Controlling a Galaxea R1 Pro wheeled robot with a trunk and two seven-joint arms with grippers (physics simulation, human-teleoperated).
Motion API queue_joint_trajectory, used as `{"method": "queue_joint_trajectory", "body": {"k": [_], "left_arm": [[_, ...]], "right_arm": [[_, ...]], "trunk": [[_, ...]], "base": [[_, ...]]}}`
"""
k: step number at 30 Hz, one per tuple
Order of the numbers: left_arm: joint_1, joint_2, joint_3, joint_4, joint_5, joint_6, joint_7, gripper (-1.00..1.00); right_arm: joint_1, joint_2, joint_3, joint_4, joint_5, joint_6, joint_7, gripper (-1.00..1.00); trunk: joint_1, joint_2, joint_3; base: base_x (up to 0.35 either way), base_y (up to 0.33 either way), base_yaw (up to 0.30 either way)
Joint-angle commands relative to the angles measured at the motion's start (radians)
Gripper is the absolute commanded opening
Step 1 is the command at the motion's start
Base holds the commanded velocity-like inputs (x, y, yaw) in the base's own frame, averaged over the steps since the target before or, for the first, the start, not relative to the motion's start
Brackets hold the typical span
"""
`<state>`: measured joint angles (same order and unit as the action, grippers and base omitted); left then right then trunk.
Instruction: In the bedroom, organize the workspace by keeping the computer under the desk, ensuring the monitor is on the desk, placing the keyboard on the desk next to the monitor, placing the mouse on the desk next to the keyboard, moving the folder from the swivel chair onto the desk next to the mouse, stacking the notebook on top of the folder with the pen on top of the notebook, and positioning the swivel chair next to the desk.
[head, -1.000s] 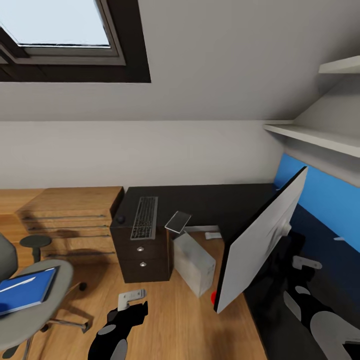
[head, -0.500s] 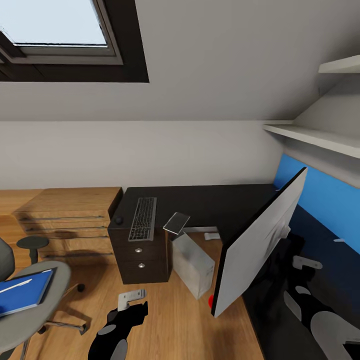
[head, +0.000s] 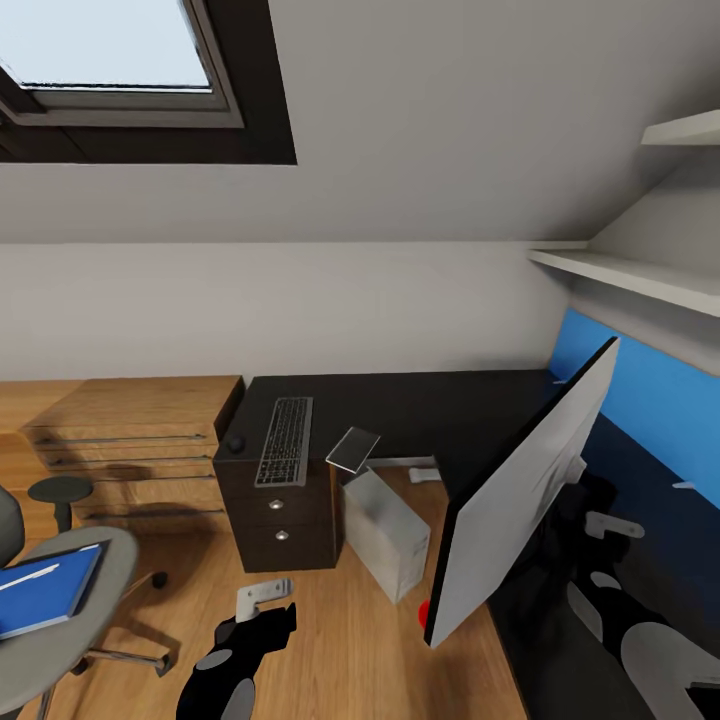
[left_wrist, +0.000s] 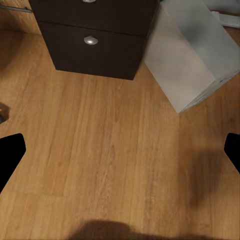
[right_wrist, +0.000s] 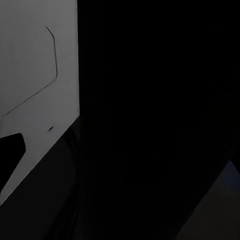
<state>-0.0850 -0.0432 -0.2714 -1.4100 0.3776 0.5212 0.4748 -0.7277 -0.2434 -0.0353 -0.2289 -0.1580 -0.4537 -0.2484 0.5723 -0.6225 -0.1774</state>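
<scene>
Bright skylight (head: 105, 45), soft shadows, right wrist dark

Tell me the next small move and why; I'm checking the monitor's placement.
Probably shift the large flat monitor with pale grey back farther over the black-topped desk and level it: it leans steeply, and its red-dotted corner seems to hang past the desk's edge.

No readable text or labels.
</scene>
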Motion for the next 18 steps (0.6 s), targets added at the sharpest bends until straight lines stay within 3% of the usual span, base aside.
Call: {"method": "queue_joint_trajectory", "body": {"k": [1, 3, 4, 18], "left_arm": [[-0.001, 0.0, -0.002, -0.001, 0.011, 0.002, 0.01, 1.0], [-0.001, 0.0, -0.002, -0.001, 0.011, 0.002, 0.01, 1.0], [-0.001, 0.0, -0.002, -0.001, 0.011, 0.002, 0.01, 1.0], [-0.001, 0.0, -0.002, -0.001, 0.01, 0.002, 0.01, 1.0]], "right_arm": [[-0.001, 0.0, -0.001, 0.001, -0.008, -0.005, 0.003, 1.0], [-0.001, 0.0, -0.001, 0.001, -0.008, -0.005, 0.003, 1.0], [-0.001, 0.0, -0.001, 0.001, -0.008, -0.005, 0.003, -1.0], [-0.001, 0.001, 0.0, 0.0, -0.008, -0.005, 0.003, -1.0]], "trunk": [[0.0, -0.001, -0.002], [0.0, -0.001, -0.002], [0.0, -0.001, -0.002], [0.0, -0.001, -0.002]], "base": [[0.01, 0.0, 0.0], [0.006, 0.0, 0.0], [0.002, 0.0, 0.0], [0.0, 0.0, 0.0]]}}
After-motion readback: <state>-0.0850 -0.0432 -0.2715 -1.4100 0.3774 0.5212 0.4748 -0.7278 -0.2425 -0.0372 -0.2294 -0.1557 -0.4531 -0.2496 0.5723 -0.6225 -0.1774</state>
